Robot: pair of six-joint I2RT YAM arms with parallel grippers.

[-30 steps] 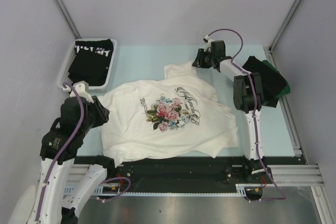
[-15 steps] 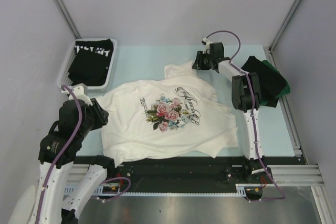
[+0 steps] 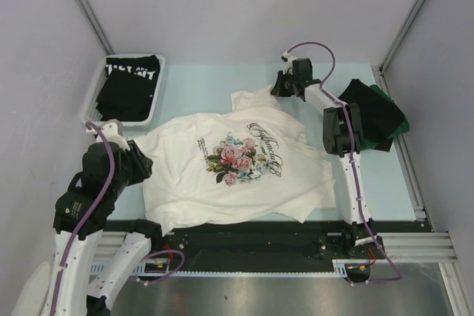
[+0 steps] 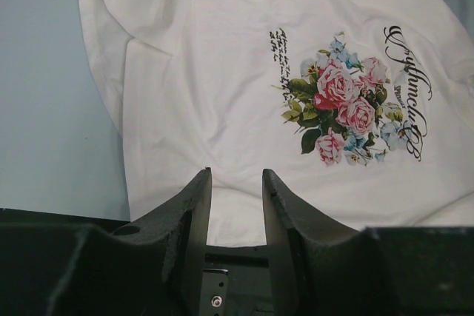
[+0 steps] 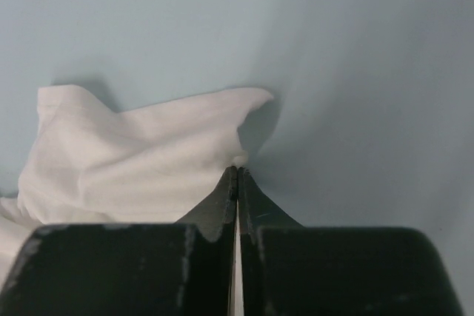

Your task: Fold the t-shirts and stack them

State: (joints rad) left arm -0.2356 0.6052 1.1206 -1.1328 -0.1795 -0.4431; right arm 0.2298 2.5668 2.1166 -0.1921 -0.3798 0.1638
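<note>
from above: the right gripper (image 3: 280,88) is down at the far edge of the white floral t-shirt (image 3: 185,175), fingers squeezed together on the sleeve that sticks out there. the left gripper (image 3: 139,160) sits at the shirt's near left side, just over the cloth edge; how wide it stands is hard to read from up here. the shirt lies print up, rumpled, across the middle of the pale blue table (image 3: 207,79). plain grey walls (image 3: 237,5) close in the left, far and right sides. far left, a white basket (image 3: 89,100) holds the black lettered t-shirt (image 3: 129,90). far right, just behind the right arm's elbow, the black t-shirt (image 3: 374,109) lies on the dark green t-shirt (image 3: 401,125).

left wrist view: the fingers (image 4: 194,212) stand partly apart and nothing is between them. the left gripper (image 4: 235,175) hangs above the shirt's near hem, white cloth (image 4: 207,72) showing in the gap. roses and black script lie to the right, bare table (image 4: 44,109) to the left.

right wrist view: the right gripper (image 5: 237,169) is fully closed, fingers (image 5: 263,216) pressed flat together, with a sliver of white pinched between them and a nub of cloth at the tips. the sleeve (image 5: 133,168) bunches off to the left, and bare table (image 5: 333,72) lies beyond.
</note>
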